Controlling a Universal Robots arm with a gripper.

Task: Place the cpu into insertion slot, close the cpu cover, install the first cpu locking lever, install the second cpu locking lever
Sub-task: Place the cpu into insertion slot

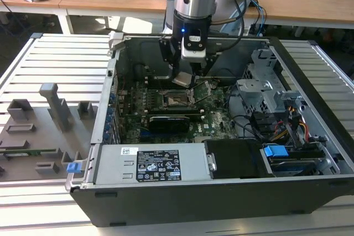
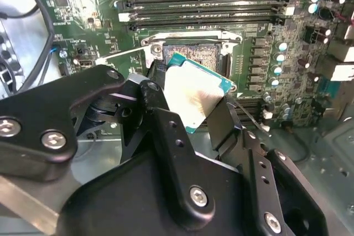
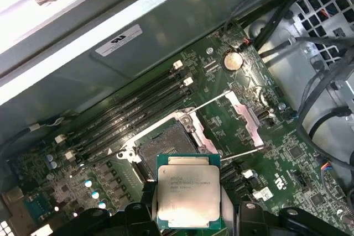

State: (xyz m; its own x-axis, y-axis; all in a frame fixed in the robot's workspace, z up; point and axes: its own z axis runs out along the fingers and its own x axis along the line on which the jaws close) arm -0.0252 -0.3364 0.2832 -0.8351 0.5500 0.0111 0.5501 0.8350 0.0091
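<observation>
My gripper is shut on the cpu, a flat silver-topped chip with a green edge, and holds it a little above the motherboard. In both wrist views the cpu sits between the black fingers, tilted slightly. The insertion slot lies open just beyond the chip, dark inside a grey metal rim. The cpu cover is swung open to one side of the slot. Two thin locking levers stand raised beside it.
The open computer case rests on a slatted metal table. A black card lies in front of the slot and long memory slots run behind it. Cables and drive cages fill the exterior view's right. Grey fixtures stand on the left.
</observation>
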